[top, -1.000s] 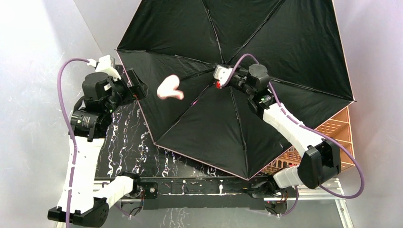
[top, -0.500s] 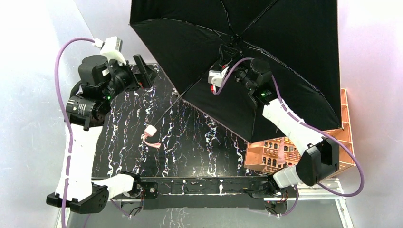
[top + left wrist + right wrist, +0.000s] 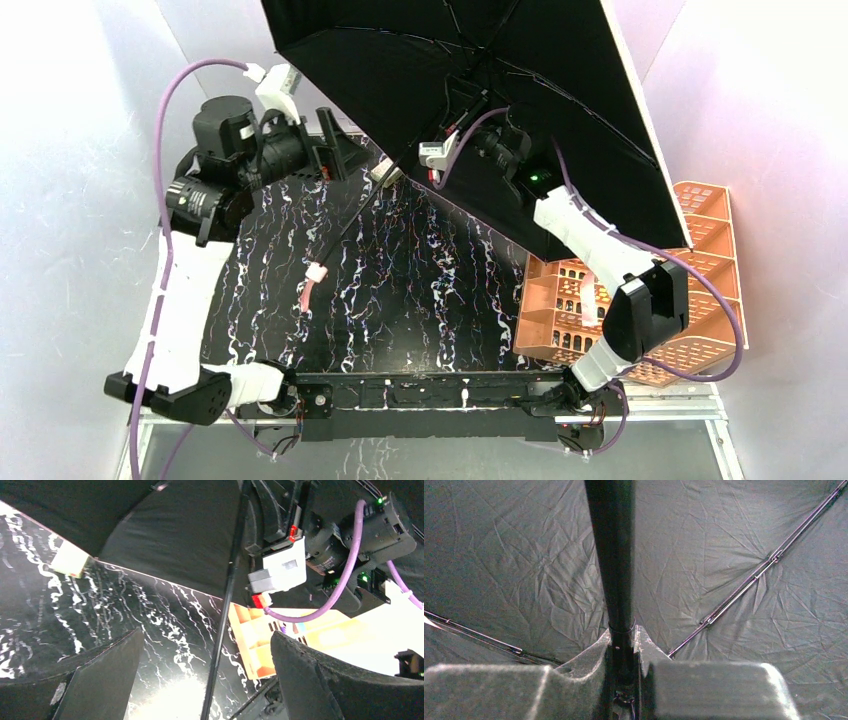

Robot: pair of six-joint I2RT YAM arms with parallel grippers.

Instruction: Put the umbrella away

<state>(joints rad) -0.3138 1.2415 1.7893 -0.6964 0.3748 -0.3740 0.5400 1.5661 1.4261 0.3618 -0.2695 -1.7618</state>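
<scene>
Umbrella (image 3: 520,90) open, canopy tilted over far side of desk (image 3: 430,290), handle (image 3: 317,272) low. Right gripper (image 3: 623,650) pinching shaft (image 3: 227,605) near hub. Left gripper (image 3: 207,655) spread, empty, facing shaft. Likely light; fabric floppy, ribs fragile, so grasp stiff shaft or handle.

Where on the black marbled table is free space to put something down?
Widest bare patch: the table middle, between the pink handle of the open black umbrella and the orange mesh rack. Crowded at the far edge: canopy, small cream box, open left gripper, and right gripper clamping the shaft.
</scene>
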